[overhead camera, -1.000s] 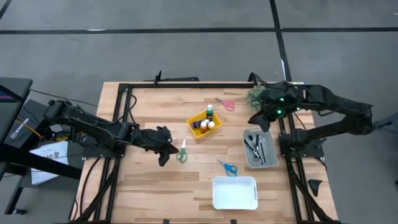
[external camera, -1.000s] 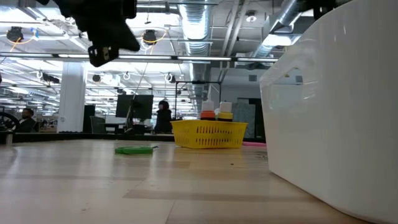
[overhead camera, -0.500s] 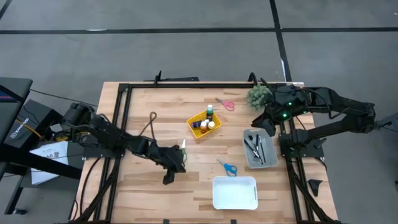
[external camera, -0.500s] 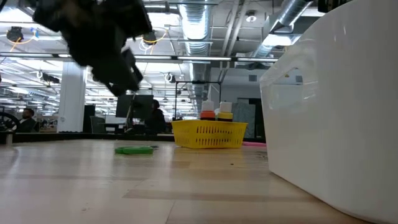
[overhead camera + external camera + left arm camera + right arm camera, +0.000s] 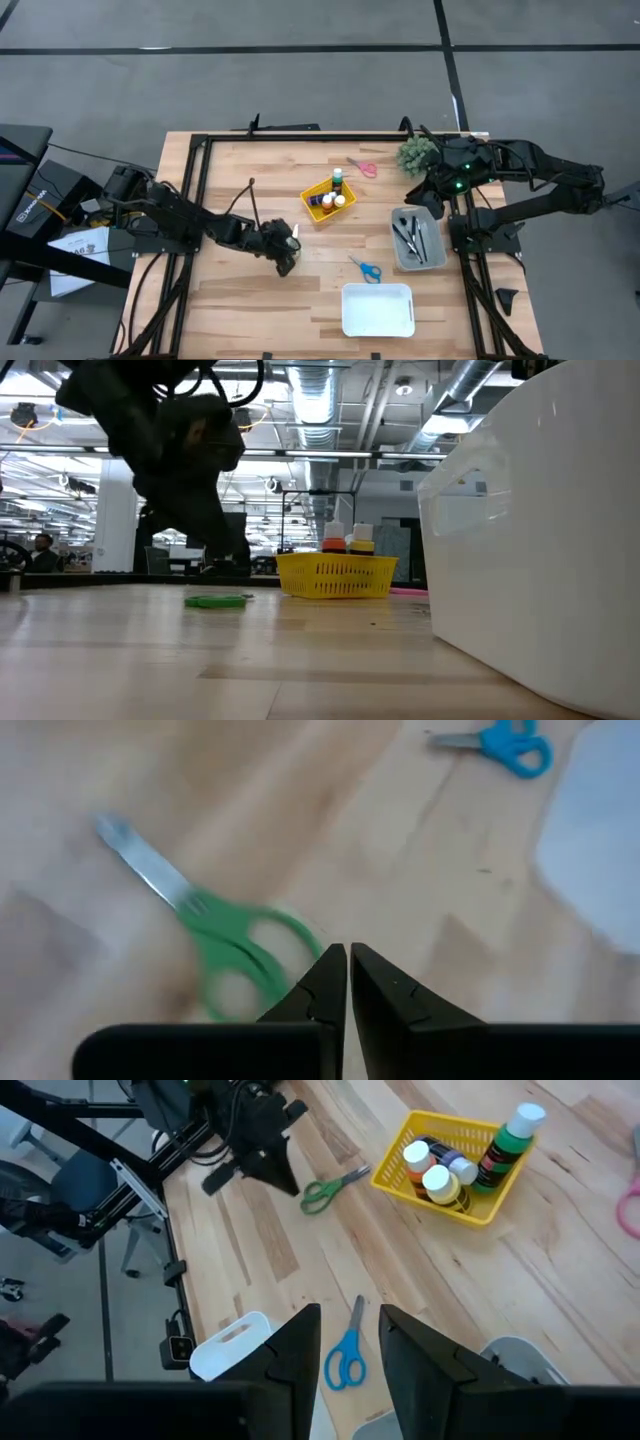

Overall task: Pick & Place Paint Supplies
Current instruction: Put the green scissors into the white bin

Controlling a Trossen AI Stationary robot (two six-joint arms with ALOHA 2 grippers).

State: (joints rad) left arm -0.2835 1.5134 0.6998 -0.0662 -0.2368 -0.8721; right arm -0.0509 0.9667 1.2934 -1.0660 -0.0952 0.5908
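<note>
The paint bottles [image 5: 330, 197] stand in a yellow basket [image 5: 313, 205] mid-table; the right wrist view shows the basket [image 5: 478, 1208] with a green bottle [image 5: 508, 1142] and orange and yellow ones. Thin dark brushes [image 5: 412, 234] lie in a grey tray [image 5: 432, 255]. My left gripper [image 5: 286, 256] is shut and points down just over the green scissors [image 5: 228, 950], at their handle end. My right gripper [image 5: 425, 190] is open, high over the table's far right, beside the spiky plant [image 5: 414, 152]. My left gripper [image 5: 347, 958] has its shut fingertips a little above the green scissors' handle loop [image 5: 290, 932], coming from above. The picture is blurred there, but they do not touch it.
Blue scissors [image 5: 366, 268] lie between basket and white bin [image 5: 378, 330]; pink scissors [image 5: 363, 167] lie near the far edge. In the low view the white bin [image 5: 540, 540] fills the right, with the green scissors [image 5: 218, 600] flat on the wood. Bare wood lies near left.
My left gripper has swung from left of the green scissors toward the table's near edge and right, then come down over their handle end. My right arm has drawn back a little toward the right edge, uncovering the plant.
</note>
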